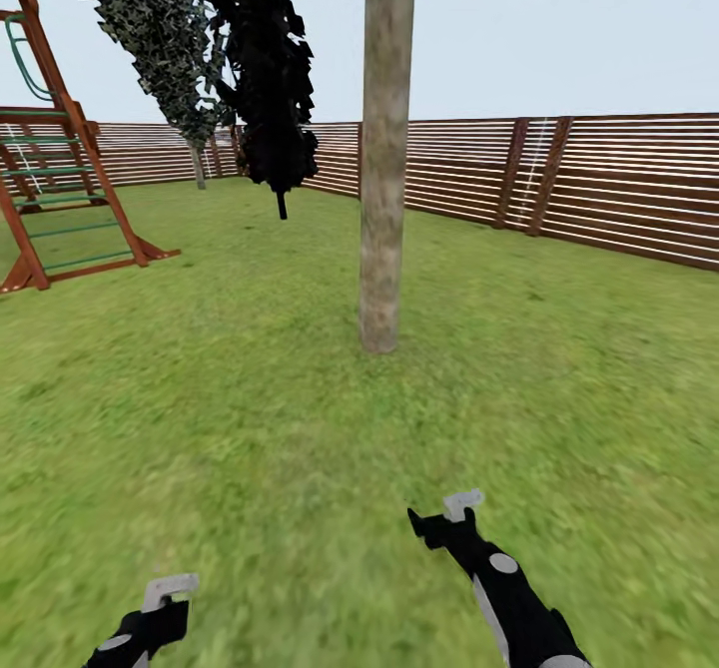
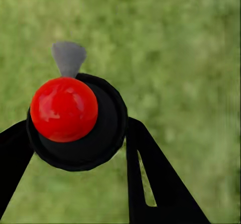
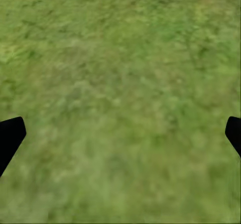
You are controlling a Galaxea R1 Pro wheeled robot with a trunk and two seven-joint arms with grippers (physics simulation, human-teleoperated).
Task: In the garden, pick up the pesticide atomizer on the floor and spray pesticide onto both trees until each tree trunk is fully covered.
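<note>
The left gripper (image 2: 75,151) sat closed around the pesticide atomizer (image 2: 103,128), a black finger pressed to each side of its round black body, with a red marker and a grey trigger wedge on top. The right gripper (image 3: 120,133) hung empty over the lawn (image 3: 120,58), fingers spread wide.

So the pickup looked done and the spraying not. The nearest tree trunk (image 1: 384,169) stood ahead mid-lawn, bare of any white specks I could make out. A second trunk (image 1: 198,167) stood far off by the fence (image 1: 619,189), too small to judge. The near tree's crown was cut off above, and the nozzle's direction was hard to tell.
</note>
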